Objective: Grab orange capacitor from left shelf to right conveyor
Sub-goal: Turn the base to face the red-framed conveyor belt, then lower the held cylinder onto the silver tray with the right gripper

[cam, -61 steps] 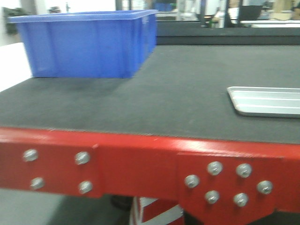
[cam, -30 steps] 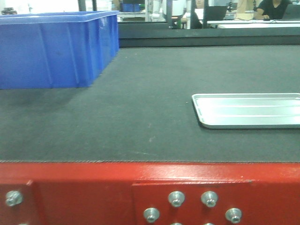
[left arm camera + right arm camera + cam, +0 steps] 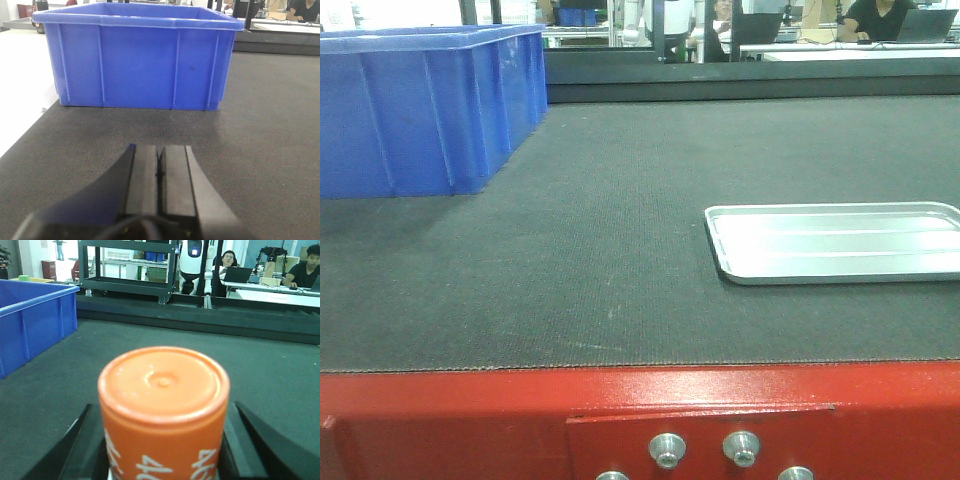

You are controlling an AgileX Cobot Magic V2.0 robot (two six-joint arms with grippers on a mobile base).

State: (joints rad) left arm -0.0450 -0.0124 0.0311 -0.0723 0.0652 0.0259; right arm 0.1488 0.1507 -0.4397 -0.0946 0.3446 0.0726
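The orange capacitor, a cylinder with white printed digits, fills the middle of the right wrist view. My right gripper is shut on it, one black finger on each side, and holds it above the dark conveyor belt. My left gripper is shut and empty, its two pads pressed together, low over the belt in front of a blue bin. Neither gripper shows in the front view. The left shelf is out of view.
The blue plastic bin stands at the belt's back left. A silver metal tray lies on the belt at the right. The red frame with bolts runs along the front edge. People and desks are behind the belt.
The front view has shifted: the blue bin has slid left, the silver tray has come further into view from the right, and the red frame sits lower in the picture.
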